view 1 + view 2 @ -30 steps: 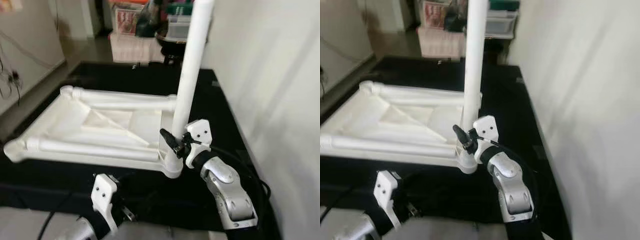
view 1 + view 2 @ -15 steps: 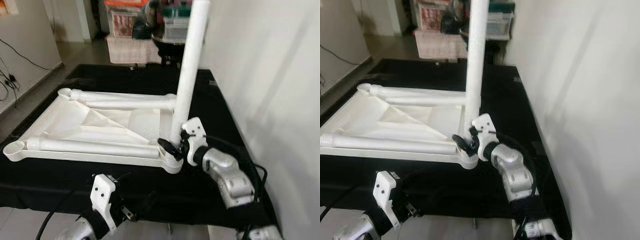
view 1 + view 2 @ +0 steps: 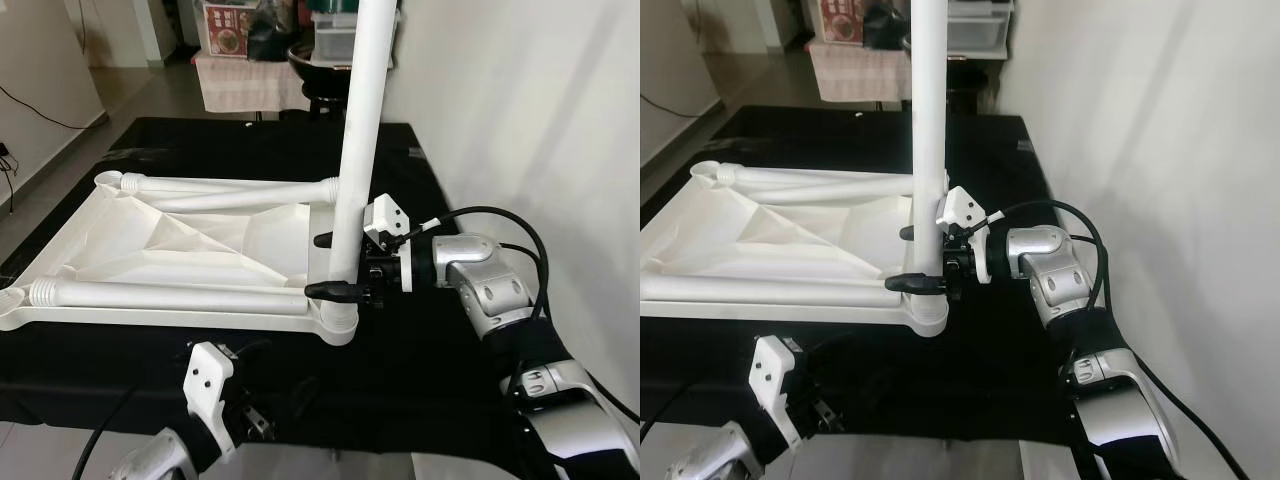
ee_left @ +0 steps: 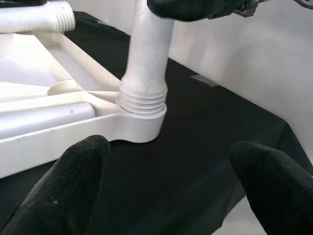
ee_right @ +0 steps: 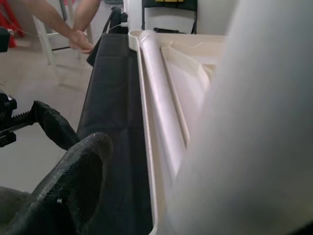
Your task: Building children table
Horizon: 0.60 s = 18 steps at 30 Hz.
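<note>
The white children's table top (image 3: 180, 235) lies upside down on a black-covered table (image 3: 440, 350). A white table leg (image 3: 352, 140) stands upright in the near right corner socket (image 3: 338, 322); its threads (image 4: 143, 101) show just above that socket. My right gripper (image 3: 315, 265) reaches in from the right, low on the leg. It is open, with one black finger (image 3: 328, 290) in front of the leg and the other behind. My left gripper (image 4: 166, 171) is open and holds nothing, low at the table's front edge, pointing at the socket.
A white wall (image 3: 530, 120) runs close along the right. Boxes and clutter (image 3: 250, 40) stand beyond the table's far end. Bare floor (image 3: 50, 160) lies to the left. A person's arms (image 5: 73, 29) show beside a chair past the table's other end.
My right gripper has swung from the leg's front to its right side, and its fingers now lie level on both sides of the leg. The head camera has shifted.
</note>
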### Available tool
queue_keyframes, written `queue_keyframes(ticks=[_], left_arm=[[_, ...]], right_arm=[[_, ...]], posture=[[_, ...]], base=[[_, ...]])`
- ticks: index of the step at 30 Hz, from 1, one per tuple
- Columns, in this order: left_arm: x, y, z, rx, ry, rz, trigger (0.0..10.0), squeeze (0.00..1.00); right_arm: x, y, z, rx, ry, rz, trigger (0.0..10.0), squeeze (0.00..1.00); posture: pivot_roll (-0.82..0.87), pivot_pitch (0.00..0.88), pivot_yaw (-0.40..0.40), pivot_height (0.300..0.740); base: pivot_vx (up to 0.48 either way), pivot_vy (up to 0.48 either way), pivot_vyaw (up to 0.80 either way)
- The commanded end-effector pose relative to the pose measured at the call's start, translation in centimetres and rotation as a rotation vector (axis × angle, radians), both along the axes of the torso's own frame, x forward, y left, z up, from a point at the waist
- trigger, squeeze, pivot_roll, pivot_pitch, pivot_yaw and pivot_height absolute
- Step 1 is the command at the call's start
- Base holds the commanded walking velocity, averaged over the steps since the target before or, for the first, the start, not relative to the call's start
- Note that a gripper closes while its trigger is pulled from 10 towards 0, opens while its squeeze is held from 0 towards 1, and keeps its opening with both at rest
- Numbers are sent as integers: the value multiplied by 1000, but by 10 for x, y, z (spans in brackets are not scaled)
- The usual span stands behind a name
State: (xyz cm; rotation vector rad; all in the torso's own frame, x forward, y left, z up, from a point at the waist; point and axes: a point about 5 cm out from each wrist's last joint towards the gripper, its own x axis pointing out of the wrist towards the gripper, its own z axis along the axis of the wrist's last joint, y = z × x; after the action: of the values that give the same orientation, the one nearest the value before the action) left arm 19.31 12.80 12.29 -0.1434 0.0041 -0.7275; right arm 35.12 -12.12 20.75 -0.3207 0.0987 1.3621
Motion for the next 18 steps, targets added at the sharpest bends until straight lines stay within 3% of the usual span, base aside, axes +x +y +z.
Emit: queue_keyframes(ticks=[1,2,13,18], left_arm=[[-2,-1,-3,-3,20,1,10000,0],[-2,-1,-3,-4,21,0,10000,0],[-4,-2,-2,-14,27,-2,10000,0],[-6,-2,-2,-30,31,4,10000,0]], right_arm=[[1,9,1,-23,8,46,745,0],[2,9,0,-24,25,64,0,0],[7,4,-4,-30,47,81,0,0],[-2,-16,-16,9,61,-2,0,0]], posture=[[-74,38,-82,740],[-74,38,-82,740],[-75,50,-86,740],[-88,59,-88,740]], base=[[0,0,0],[0,0,0],[0,0,0],[0,0,0]])
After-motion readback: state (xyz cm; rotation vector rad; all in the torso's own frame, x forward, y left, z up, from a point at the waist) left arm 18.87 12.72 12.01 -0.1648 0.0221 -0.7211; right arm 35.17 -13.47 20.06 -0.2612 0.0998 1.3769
